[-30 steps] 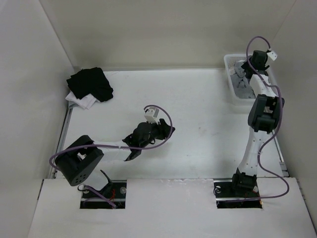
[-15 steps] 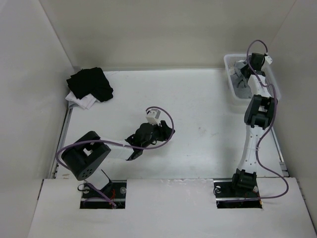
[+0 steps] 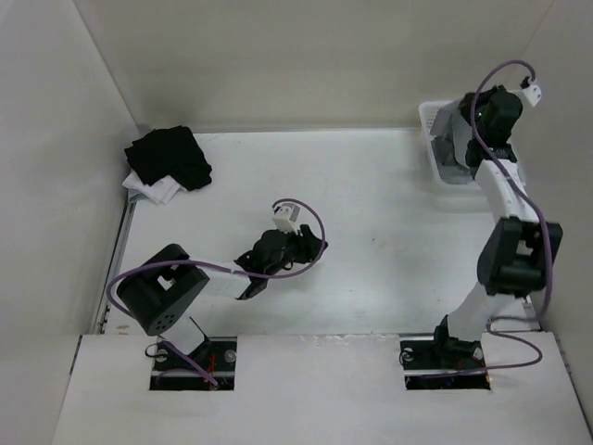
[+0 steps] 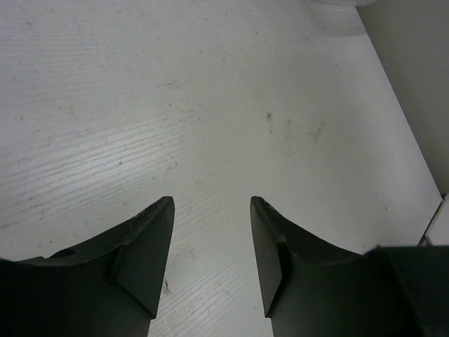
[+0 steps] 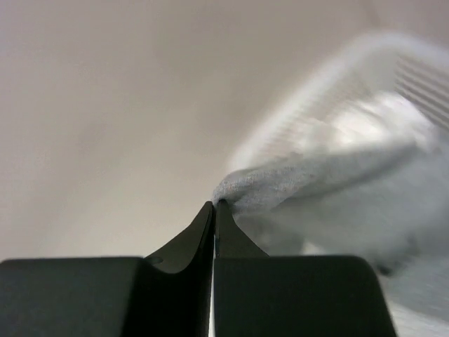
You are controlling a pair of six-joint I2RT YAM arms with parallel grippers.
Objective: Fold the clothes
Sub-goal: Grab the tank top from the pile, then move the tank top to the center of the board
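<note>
The left arm (image 3: 218, 284) and right arm (image 3: 500, 185) each pair white link tubes with bulky black joint housings, route a looping purple cable (image 3: 298, 200) to a white wrist connector (image 3: 284, 215), and terminate in an end effector (image 4: 210, 205) with two matte-black wedge-shaped fingers (image 4: 140, 253).

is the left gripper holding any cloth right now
No, the left gripper stands open, and only the table surface shows between its fingers in the left wrist view.

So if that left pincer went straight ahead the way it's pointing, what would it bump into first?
The left pincer aims slantwise down at the white tabletop, so it would probably touch that first. Nothing else shows in that line, though depth is hard to judge.
</note>
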